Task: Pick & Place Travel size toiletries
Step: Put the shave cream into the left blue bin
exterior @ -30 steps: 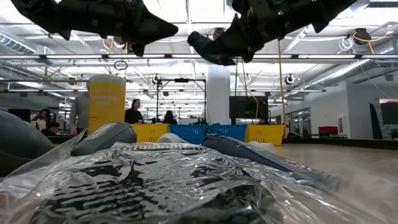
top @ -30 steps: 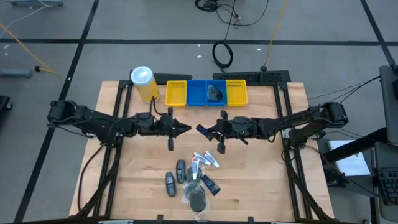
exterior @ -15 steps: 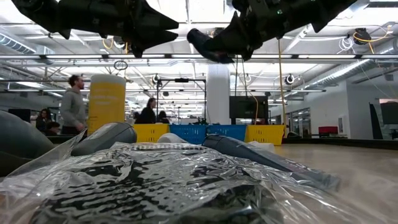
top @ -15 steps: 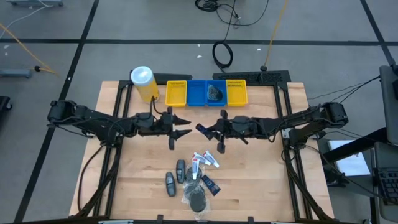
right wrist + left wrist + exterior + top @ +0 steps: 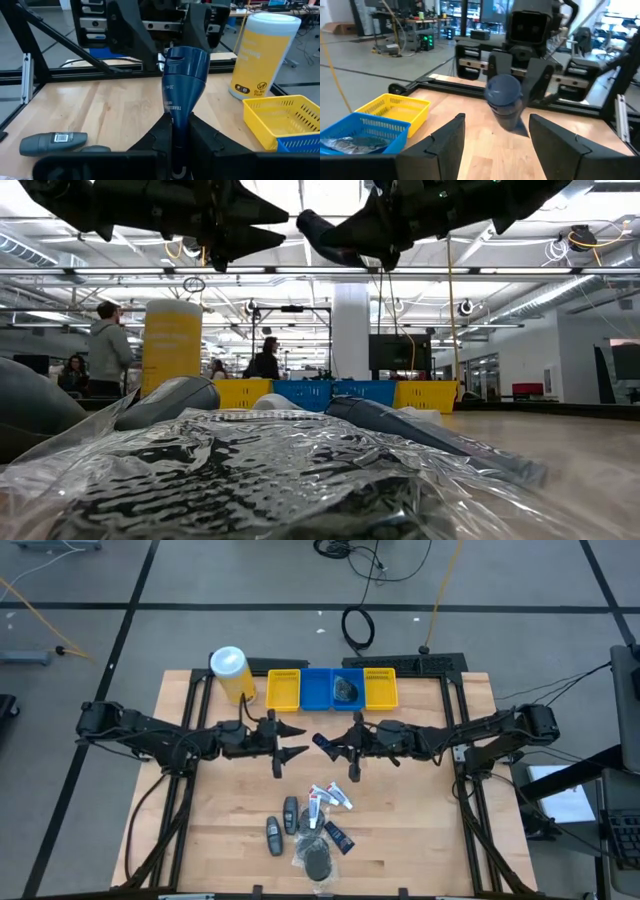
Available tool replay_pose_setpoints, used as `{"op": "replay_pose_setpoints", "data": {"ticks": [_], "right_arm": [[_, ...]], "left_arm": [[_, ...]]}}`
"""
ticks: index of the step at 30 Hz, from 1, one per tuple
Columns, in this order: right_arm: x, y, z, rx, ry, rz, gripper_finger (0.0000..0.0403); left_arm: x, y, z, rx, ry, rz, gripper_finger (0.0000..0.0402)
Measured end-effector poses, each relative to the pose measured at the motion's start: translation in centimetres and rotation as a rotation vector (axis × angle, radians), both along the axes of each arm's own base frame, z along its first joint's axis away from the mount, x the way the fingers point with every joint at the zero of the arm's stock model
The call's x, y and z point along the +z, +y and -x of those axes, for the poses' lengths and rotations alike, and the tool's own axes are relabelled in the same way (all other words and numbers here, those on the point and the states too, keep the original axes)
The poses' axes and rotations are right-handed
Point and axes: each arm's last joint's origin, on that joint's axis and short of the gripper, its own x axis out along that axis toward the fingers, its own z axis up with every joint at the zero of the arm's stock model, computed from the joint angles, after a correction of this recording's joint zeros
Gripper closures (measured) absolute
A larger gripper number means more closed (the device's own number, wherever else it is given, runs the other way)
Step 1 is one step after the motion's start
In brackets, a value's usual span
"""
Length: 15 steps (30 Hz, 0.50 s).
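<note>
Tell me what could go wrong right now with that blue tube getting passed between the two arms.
1. The right gripper pinches the dark blue tube only by its narrow end, so it could tilt or slip during a handover.
2. The left gripper is open just short of the tube, above bare table. A dropped tube might roll away.
3. Both grippers meet nose to nose at mid-table, so a small misalignment could make the fingers collide.

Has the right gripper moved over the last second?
Yes. In the high view the right gripper, shut on a dark blue tube, has edged up the picture, now nearer the blue bin.
</note>
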Motion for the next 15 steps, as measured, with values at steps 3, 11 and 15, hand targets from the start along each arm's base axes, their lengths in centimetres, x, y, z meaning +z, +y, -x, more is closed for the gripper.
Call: {"op": "replay_pose_setpoints", "data": {"ticks": [3,11,15], "right_arm": [[0.01,0.0,0.0,-0.001,-0.002,0.0,0.0376],[0.14,-0.01,-0.03,-0.003,-0.015,0.001,0.0375],[0.21,-0.01,-0.04,-0.003,-0.022,0.003,0.0375]], "left_arm": [[0.29,0.02,0.0,0.006,-0.03,0.002,0.0178],[0.43,-0.09,-0.03,-0.035,-0.047,0.015,0.0178],[-0.1,-0.13,-0.52,-0.04,-0.047,0.023,0.0178]]}}
